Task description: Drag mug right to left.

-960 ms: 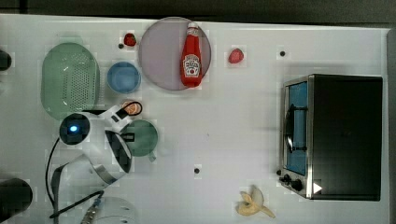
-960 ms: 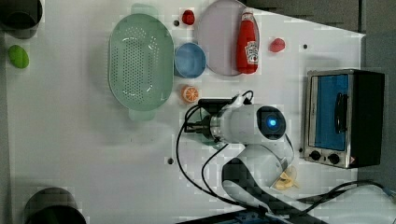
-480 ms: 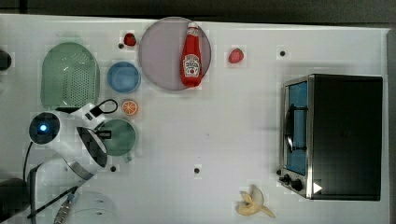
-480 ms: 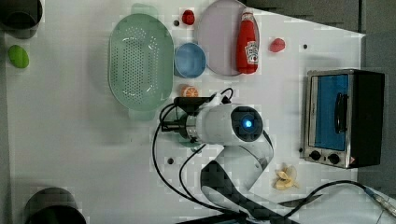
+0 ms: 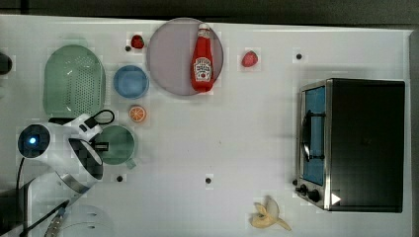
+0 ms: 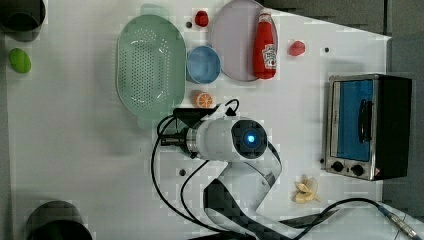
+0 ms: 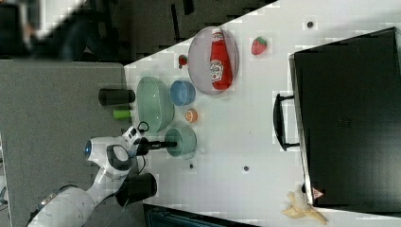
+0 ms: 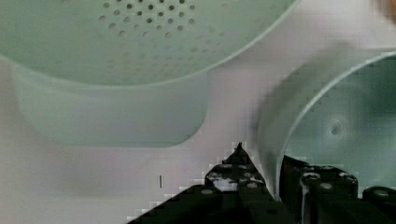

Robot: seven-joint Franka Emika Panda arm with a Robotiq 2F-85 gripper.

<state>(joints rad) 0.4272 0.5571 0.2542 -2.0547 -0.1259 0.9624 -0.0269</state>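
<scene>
In the top view, the mug [image 5: 116,144] is seen at the top view's left on the table [image 5: 237,148], just below the colander [image 5: 74,81], with the hand [image 5: 100,146] over its rim; the drag is judged nearly complete, and release is called for next. In the wrist view, the mug's wall is clamped between the fingers [image 8: 224,175], one inside, one outside.

text: none readable | ketchup bottle [image 5: 203,66]: white label, print too small to read | toaster oven [image 5: 352,144]: no readable markings
</scene>
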